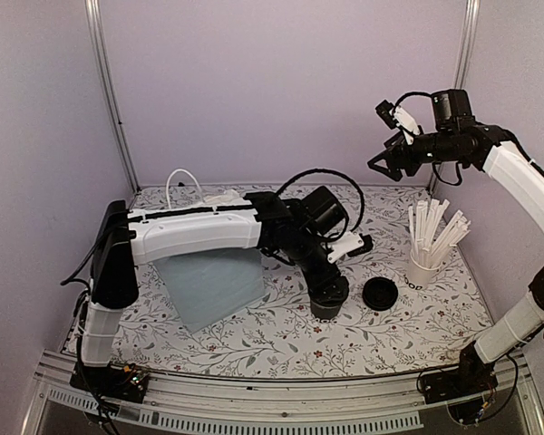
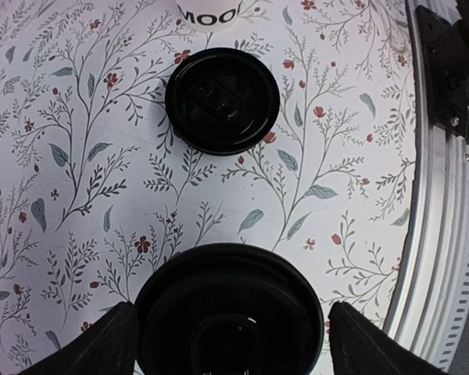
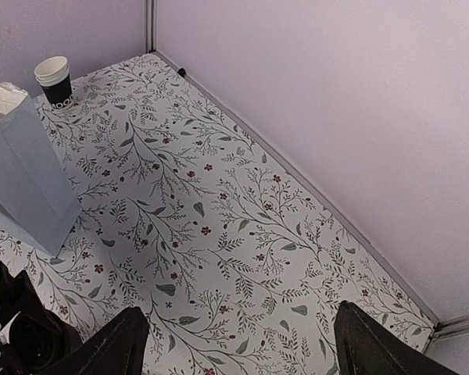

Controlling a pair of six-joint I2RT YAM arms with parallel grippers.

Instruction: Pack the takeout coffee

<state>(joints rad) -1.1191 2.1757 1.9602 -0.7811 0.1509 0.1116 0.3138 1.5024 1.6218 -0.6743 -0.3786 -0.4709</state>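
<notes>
The cup (image 1: pixel 329 306) stands upright near the middle of the table (image 1: pixel 254 340), with the left gripper (image 2: pixel 228 345) poised over it from above. In the left wrist view the fingers (image 2: pixel 113 344) are spread wide and flank the cup's dark top, one on each side, very near its edge. Whether they touch cannot be told, and nothing shows a squeeze. The cup sits squarely between them, its long axis vertical and at a slant to the gripper's reach (a straight close should catch it, with no sideways shift). Its top looks capped in black, though a loose lid (image 2: pixel 223 100) lies flat to its right, apart. The bag (image 1: pixel 213 288) is to the cup's left, partly under the left arm (image 1: pixel 199 231), so the carry would run leftward. The right gripper (image 3: pixel 238 337) hangs high at the back right, wide open and empty, well apart from the cup. The left arm is plainly nearer.
</notes>
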